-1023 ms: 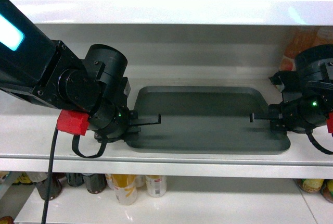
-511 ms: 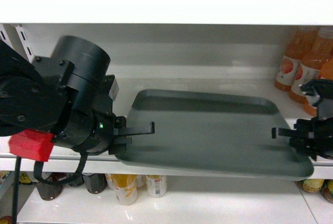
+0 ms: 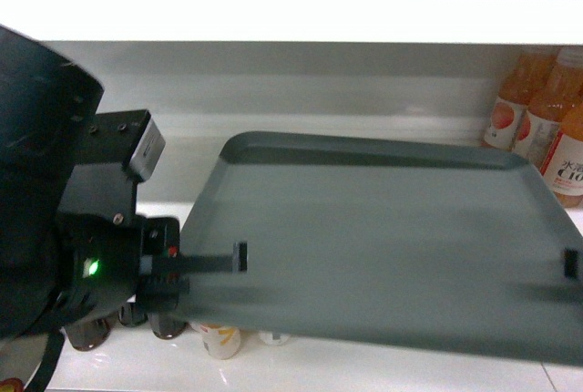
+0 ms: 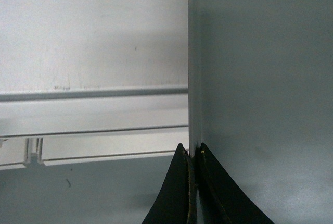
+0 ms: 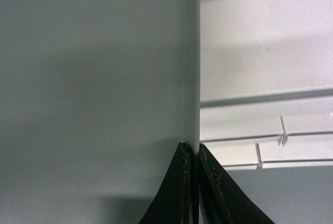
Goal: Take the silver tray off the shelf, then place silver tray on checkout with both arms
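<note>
Silver tray (image 3: 383,237) pinched at both edges, midair.

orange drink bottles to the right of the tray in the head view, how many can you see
3, clustered at the right edge behind the silver tray: one farthest left, one in the middle, and the nearest with a white label, cut off by the frame. More may be hidden beyond the edge.

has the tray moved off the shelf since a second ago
Yes. The tray has come forward toward the camera: its front edge now overhangs the shelf lip and hides the bottles below. The left hand and right hand clamp its edges.
</note>
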Available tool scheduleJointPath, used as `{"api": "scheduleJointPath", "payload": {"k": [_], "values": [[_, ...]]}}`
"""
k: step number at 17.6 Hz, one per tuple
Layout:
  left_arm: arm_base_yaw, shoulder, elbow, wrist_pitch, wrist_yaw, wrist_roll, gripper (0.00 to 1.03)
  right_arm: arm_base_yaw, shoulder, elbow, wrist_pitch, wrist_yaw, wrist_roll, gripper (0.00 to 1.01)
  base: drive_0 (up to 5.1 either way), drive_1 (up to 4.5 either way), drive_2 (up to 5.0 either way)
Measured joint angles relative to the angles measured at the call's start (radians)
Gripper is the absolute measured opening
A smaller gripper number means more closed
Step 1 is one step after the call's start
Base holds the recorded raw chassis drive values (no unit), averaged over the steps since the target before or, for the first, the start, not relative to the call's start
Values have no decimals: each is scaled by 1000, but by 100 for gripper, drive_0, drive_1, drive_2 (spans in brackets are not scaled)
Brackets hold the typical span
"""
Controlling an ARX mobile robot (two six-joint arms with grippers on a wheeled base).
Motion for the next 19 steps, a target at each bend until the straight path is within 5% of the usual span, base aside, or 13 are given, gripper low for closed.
{"api": "scheduleJointPath", "payload": {"k": [4,19], "values": [[-48,-240,-177,-5,-43,-5,2,0,-303,-232,-8,-28,23,3,0,0,0],[-47,-257,-184,10,-58,19,2,0,-321,-232,-5,-35,26,3,0,0,0]]}}
